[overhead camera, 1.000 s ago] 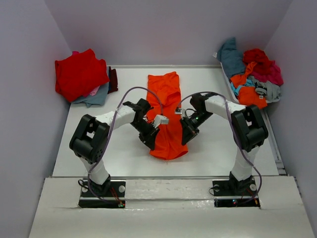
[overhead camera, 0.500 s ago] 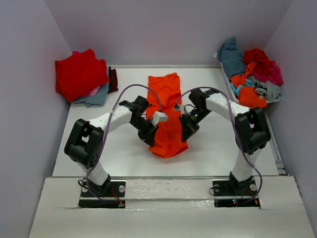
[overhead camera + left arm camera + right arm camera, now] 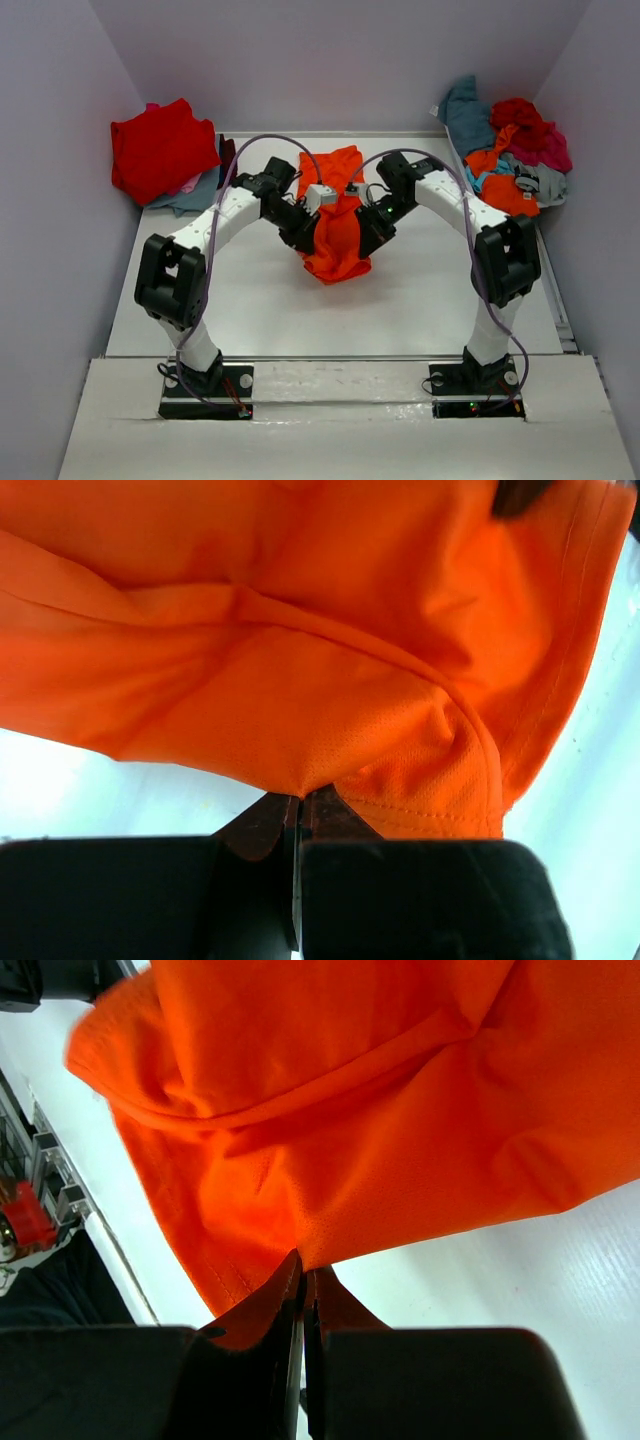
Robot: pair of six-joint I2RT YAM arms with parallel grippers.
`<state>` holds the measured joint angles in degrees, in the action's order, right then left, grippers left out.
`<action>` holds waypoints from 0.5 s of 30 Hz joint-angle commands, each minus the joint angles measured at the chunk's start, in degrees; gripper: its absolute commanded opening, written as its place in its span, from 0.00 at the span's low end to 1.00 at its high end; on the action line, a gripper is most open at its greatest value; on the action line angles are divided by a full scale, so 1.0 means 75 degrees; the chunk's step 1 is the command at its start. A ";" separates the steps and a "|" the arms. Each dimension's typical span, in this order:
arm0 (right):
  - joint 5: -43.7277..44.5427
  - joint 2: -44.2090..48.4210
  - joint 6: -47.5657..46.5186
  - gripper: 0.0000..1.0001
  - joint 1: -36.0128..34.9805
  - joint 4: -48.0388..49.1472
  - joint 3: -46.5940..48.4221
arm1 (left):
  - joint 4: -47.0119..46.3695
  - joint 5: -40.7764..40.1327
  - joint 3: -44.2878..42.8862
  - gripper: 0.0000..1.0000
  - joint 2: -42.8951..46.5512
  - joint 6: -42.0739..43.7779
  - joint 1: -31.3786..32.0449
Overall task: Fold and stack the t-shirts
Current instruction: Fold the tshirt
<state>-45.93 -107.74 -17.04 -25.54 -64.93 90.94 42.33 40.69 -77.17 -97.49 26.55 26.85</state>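
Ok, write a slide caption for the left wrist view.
Left tool shut on a pinched fold of the orange t-shirt, white table behind.

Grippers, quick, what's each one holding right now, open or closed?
Left gripper: closed, pinching the orange t-shirt.
Right gripper: closed, pinching the same orange t-shirt.

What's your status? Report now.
Left gripper and right gripper shut on orange t-shirt, near edge. Near end bunched, raised; far end flat on table. Nothing lying on the shirt.
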 commanded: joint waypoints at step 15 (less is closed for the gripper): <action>0.0698 -0.1126 0.0479 0.07 0.0440 0.0453 0.1597 | 0.0427 -0.0315 -0.2109 0.06 -0.1251 -0.0352 -0.0568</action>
<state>-42.72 -114.54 -14.68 -23.09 -63.83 98.65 44.25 38.61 -90.02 -107.20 24.69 23.29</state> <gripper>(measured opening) 0.076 0.080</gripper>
